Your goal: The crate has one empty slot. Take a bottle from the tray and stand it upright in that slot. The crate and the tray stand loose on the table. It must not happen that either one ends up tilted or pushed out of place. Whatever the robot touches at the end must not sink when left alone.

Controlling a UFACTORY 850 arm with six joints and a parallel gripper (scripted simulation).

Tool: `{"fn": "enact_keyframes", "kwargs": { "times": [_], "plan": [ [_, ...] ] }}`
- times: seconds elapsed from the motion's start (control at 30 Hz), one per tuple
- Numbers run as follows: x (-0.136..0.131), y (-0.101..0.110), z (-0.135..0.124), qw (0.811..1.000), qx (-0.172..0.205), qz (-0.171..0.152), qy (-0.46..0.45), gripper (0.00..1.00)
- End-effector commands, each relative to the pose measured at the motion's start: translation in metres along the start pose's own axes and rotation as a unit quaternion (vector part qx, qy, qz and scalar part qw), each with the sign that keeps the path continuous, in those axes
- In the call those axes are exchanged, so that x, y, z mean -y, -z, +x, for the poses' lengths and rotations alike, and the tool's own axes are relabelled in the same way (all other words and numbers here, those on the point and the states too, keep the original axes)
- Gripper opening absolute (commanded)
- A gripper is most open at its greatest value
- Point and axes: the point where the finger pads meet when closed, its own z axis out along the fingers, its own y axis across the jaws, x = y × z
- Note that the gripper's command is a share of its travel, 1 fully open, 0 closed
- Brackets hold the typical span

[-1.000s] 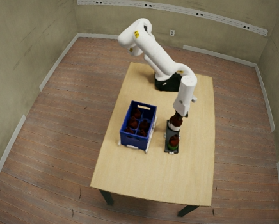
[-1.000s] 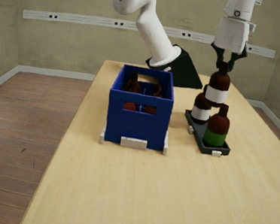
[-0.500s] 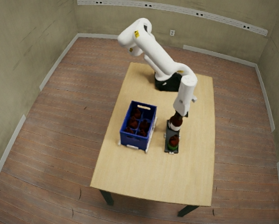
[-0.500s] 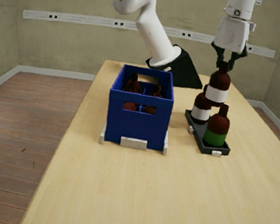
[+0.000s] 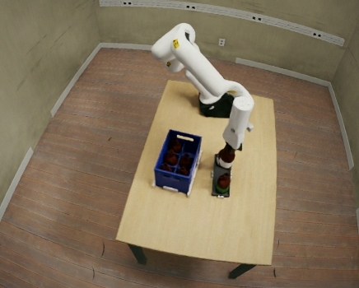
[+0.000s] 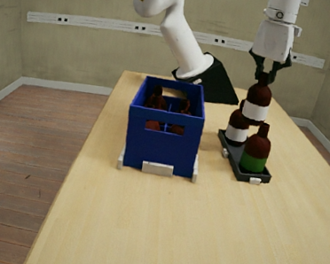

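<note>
From the top, the arm (image 5: 206,78) reaches over the table (image 5: 198,222) to the tray (image 5: 221,191). The gripper (image 5: 230,149) is closed on the neck of a white-banded bottle (image 5: 226,158) above the tray's far end. A green-banded bottle (image 5: 223,182) stands nearer. The blue crate (image 5: 176,174) sits just left of the tray; 5 dark bottles seem to fill it, and its far slot near the handle looks empty, though that is hard to read.

In the exterior view, the gripper (image 6: 266,75) holds the bottle (image 6: 257,104) upright, lifted clear above the tray (image 6: 235,153), where 2 bottles stand. The crate (image 6: 162,142) is well apart.

The pick looks done; carrying the bottle over, lowering it into the slot and releasing remain.
</note>
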Motion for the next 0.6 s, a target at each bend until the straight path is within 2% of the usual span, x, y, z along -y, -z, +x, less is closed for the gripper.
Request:
{"fn": "enact_keyframes", "kwargs": {
  "times": [0.0,0.57],
  "plan": [
    [-0.001,0.002,0.000,1.000,0.000,-0.001,0.000,0.00],
    [-0.001,0.014,0.000,1.000,0.000,-0.001,0.000,0.00]
  ]
}}
